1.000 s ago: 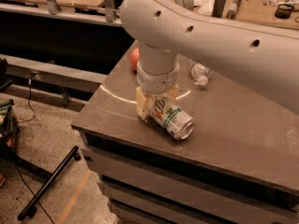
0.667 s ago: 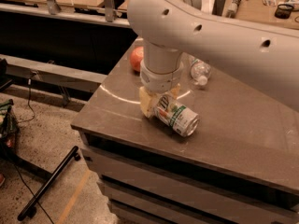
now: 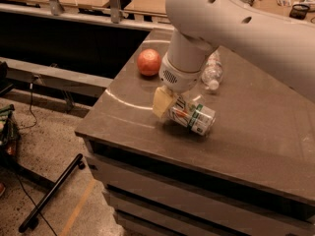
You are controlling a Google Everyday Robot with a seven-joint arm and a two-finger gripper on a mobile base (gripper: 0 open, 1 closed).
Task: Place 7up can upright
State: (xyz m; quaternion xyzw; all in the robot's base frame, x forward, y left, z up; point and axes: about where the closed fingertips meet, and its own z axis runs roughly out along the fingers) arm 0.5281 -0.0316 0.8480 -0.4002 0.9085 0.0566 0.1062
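The cream two-finger gripper (image 3: 168, 105) is squeezing one end of the small silver-and-green 7up can (image 3: 195, 117), near the front of the dark grey table (image 3: 256, 136). The can lay flat before. Now it looks lifted a little, so standing it up has begun.

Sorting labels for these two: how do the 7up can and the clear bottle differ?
The 7up can is opaque, silver-white with green print; the water bottle is clear. The can sits in the claw near the front of the table; the bottle lies free farther back. Neither stands upright.
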